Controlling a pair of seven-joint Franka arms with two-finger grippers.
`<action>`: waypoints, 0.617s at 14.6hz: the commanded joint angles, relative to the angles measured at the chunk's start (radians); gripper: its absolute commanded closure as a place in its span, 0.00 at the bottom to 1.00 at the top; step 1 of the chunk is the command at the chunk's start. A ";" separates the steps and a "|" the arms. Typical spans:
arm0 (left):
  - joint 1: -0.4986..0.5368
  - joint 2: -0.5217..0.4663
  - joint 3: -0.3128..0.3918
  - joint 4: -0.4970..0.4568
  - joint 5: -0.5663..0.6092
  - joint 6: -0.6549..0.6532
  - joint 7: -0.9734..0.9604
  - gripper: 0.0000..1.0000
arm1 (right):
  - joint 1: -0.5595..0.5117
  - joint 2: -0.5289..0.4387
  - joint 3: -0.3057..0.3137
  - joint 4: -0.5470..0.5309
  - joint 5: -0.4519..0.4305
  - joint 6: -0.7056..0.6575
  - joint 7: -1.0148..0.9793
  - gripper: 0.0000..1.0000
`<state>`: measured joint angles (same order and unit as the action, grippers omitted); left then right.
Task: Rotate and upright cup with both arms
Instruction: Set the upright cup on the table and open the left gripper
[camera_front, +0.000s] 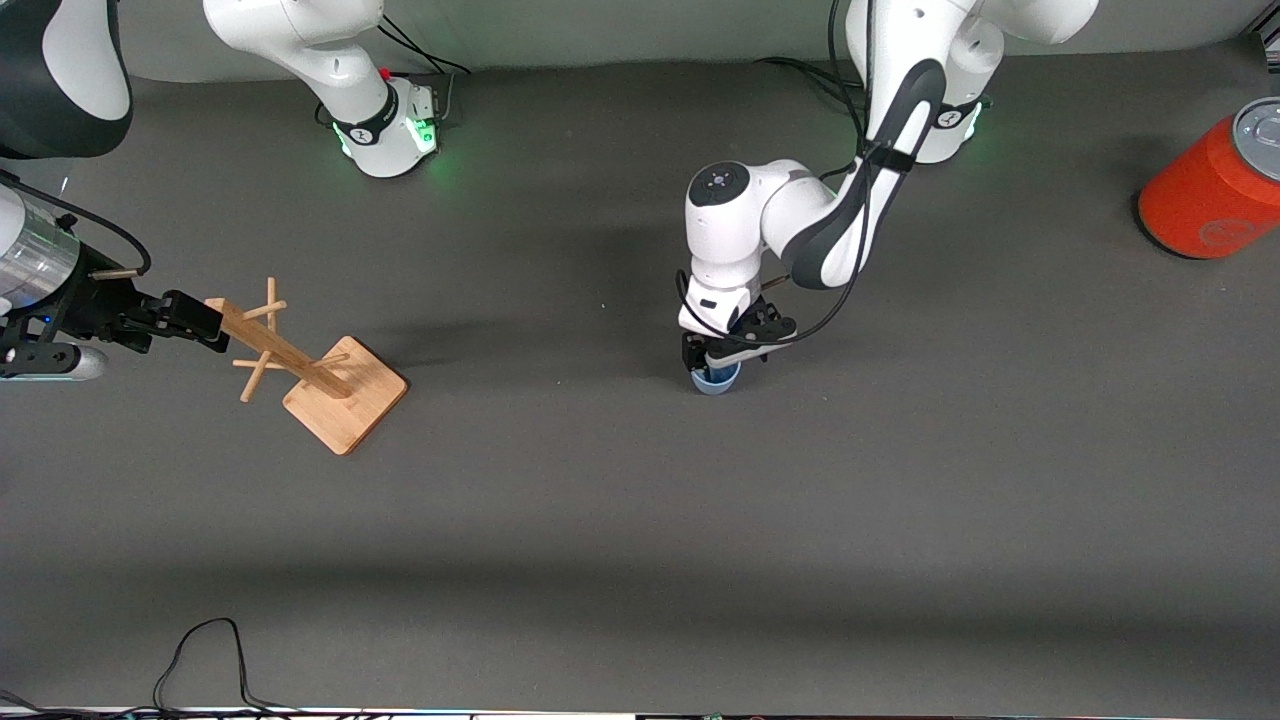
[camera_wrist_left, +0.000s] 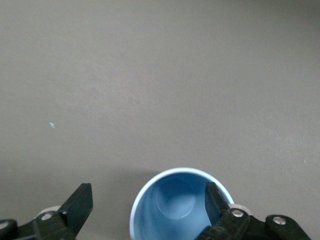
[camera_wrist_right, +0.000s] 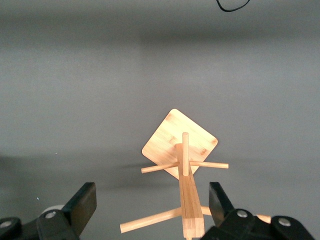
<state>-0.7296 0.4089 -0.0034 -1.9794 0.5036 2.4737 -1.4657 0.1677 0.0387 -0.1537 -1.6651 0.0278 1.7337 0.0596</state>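
- cup (camera_front: 716, 379) stands upright on the grey table (camera_front: 640, 520), mouth up, about mid-table and toward my left arm's end. light blue, inside bare in my left wrist view (camera_wrist_left: 177, 205).
- my left gripper (camera_front: 722, 350) hangs at a slight tilt over the cup, fingers spread wide and released. one finger (camera_wrist_left: 216, 202) dips inside the rim, the other (camera_wrist_left: 77, 205) stands outside the wall with a clear gap to it. not clamped on the cup.
- whether the inner finger touches the cup wall i cannot tell.
- my left arm (camera_front: 800, 220) reaches down from its base at the back edge of the table, elbow bent over the cup's spot.
- my right gripper (camera_front: 190, 318) waits at my right arm's end of the table, just at the top of the wooden peg rack (camera_front: 320, 385), fingers (camera_wrist_right: 82, 205) apart on either side of the post, gripping nothing.
- rack: square wooden base flat on the table, upright post with thin pegs sticking out to the sides (camera_wrist_right: 182, 165). well apart from the cup.
- orange-red can (camera_front: 1215, 195) with a grey top lies at my left arm's end, farther from the front camera than the cup, well apart from it.
- black cable (camera_front: 205, 660) loops on the table at the edge nearest the front camera.
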 joint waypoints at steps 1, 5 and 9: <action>0.010 -0.061 -0.015 0.048 -0.080 -0.122 0.110 0.00 | 0.006 0.006 -0.006 0.033 -0.006 -0.029 -0.007 0.00; 0.143 -0.136 -0.006 0.218 -0.331 -0.416 0.533 0.00 | 0.004 0.010 -0.006 0.048 0.000 -0.045 -0.010 0.00; 0.411 -0.229 -0.004 0.289 -0.450 -0.593 0.968 0.00 | 0.004 0.023 -0.006 0.057 0.000 -0.045 -0.009 0.00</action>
<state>-0.4416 0.2244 0.0071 -1.6941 0.1005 1.9344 -0.6843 0.1675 0.0434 -0.1537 -1.6421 0.0279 1.7074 0.0596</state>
